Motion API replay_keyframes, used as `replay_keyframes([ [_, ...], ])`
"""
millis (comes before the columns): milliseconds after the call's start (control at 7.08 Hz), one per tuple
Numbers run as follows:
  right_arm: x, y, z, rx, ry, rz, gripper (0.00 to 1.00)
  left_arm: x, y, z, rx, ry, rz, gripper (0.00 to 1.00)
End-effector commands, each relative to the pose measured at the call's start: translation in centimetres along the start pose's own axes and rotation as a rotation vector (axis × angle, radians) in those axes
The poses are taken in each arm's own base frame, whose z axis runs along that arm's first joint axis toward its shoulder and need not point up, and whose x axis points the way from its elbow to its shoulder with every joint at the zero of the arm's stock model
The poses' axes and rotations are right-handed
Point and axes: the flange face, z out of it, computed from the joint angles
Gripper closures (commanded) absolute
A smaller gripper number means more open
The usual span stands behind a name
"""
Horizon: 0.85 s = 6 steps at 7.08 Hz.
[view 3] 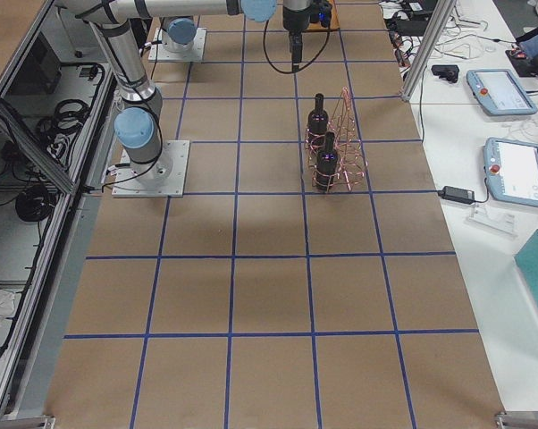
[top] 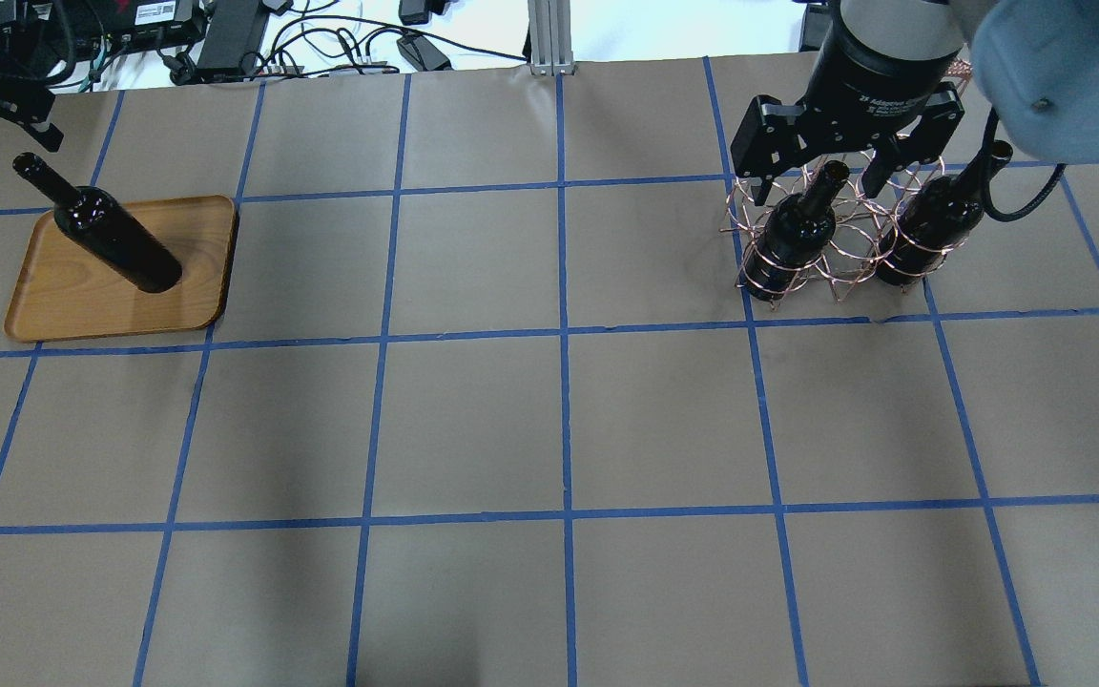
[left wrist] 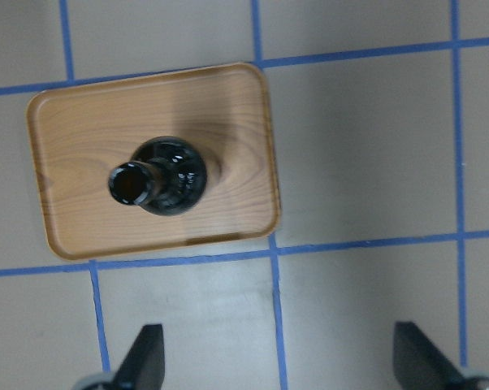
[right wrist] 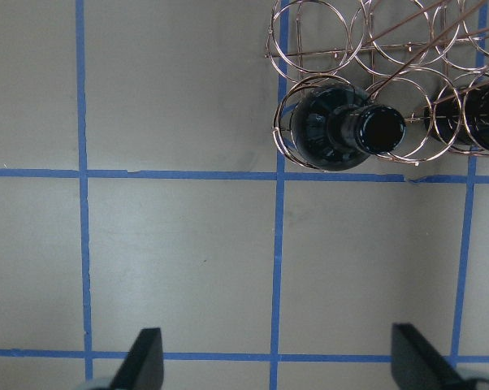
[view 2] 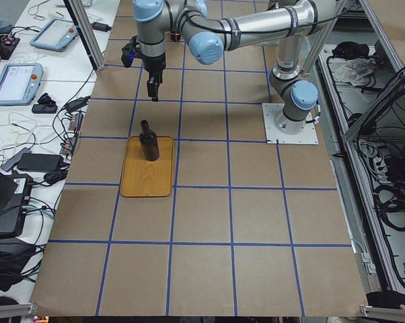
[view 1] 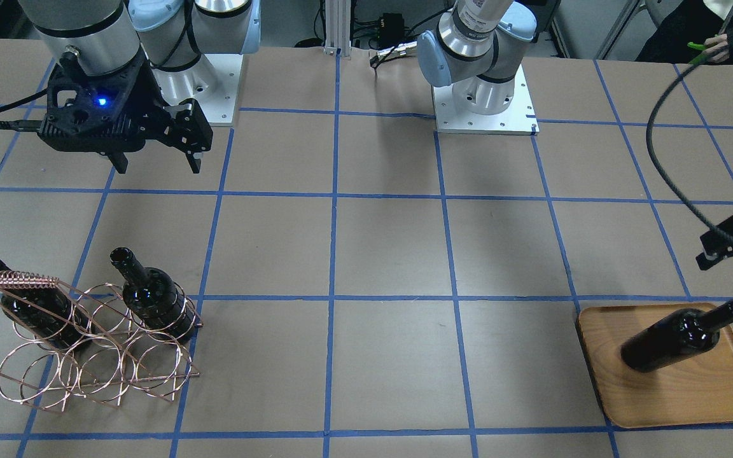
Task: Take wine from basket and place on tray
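Note:
One wine bottle (view 1: pixel 678 337) stands upright on the wooden tray (view 1: pixel 691 397), seen from above in the left wrist view as the bottle (left wrist: pixel 159 177) on the tray (left wrist: pixel 220 114). My left gripper (left wrist: pixel 281 366) hangs open above and beside the tray, holding nothing. Two more dark bottles (view 1: pixel 150 296) (view 1: pixel 29 305) stand in the copper wire basket (view 1: pixel 16 280). My right gripper (view 1: pixel 158 166) is open and empty, raised above the table on the robot's side of the basket. In the right wrist view the nearer basket bottle (right wrist: pixel 346 130) lies ahead of the fingertips.
Blue tape lines grid the brown table. A black cable (view 1: pixel 665 172) loops down to the left wrist. Both arm bases (view 1: pixel 484 95) stand at the table's robot edge. Tablets and cables lie on side benches (view 2: pixel 17 81). A person's hand (view 1: pixel 716 44) shows at the corner.

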Motion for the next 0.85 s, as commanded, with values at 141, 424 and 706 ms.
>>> replay_keyframes([
  [141, 0.0, 0.0, 0.0, 0.0, 0.002, -0.003, 0.0, 21.0, 2.9, -4.7, 0.026, 0.062, 0.027, 0.0],
  [424, 0.0, 0.0, 0.0, 0.002, 0.003, -0.003, 0.0, 24.7, 5.0, -3.3, -0.01, 0.056, 0.007, 0.0],
  [706, 0.0, 0.3, -0.4, 0.008, 0.002, -0.005, 0.0, 24.4, 6.0, -2.8, -0.03, 0.048, -0.05, 0.0],
])
